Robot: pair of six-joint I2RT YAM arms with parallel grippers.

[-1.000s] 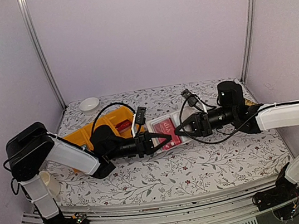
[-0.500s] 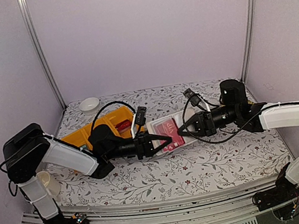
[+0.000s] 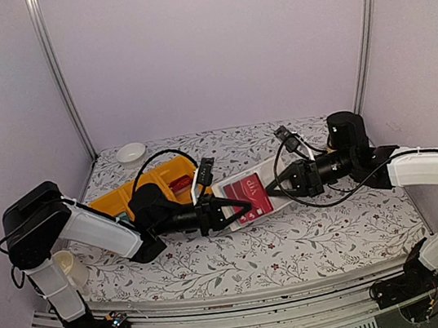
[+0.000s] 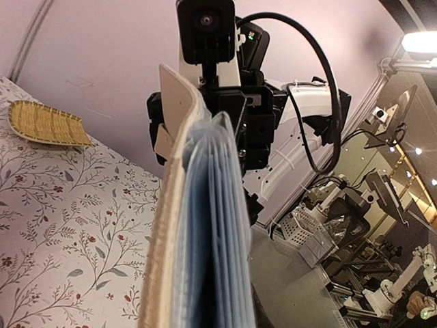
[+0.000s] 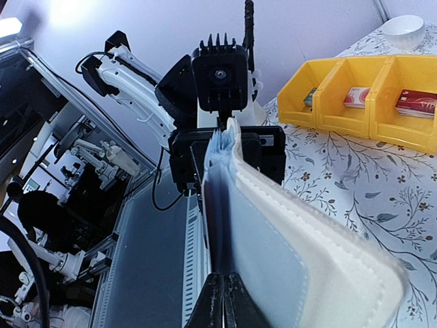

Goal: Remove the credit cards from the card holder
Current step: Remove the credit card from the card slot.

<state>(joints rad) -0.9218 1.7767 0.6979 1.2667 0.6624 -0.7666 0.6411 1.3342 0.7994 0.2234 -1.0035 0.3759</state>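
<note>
Red plastic, one of the credit cards (image 3: pixel 247 188), shows through the top sleeve of the card holder (image 3: pixel 240 204), which is carried between the two arms over the middle of the counter (image 3: pixel 312 237). The right end effector (image 3: pixel 275 183) is clamped tight on the red card's right edge, its dark fingertips (image 5: pixel 220 301) pinched together at the pale blue leaves. The left end effector (image 3: pixel 247 206) looks drawn closed on the near-left edge. With the red card partly slid out of its sleeve, the step in hand seems to be steadying the booklet for extraction. Next, I judge, the right side must slide the card fully out of the sleeve while the other holds firm.
</note>
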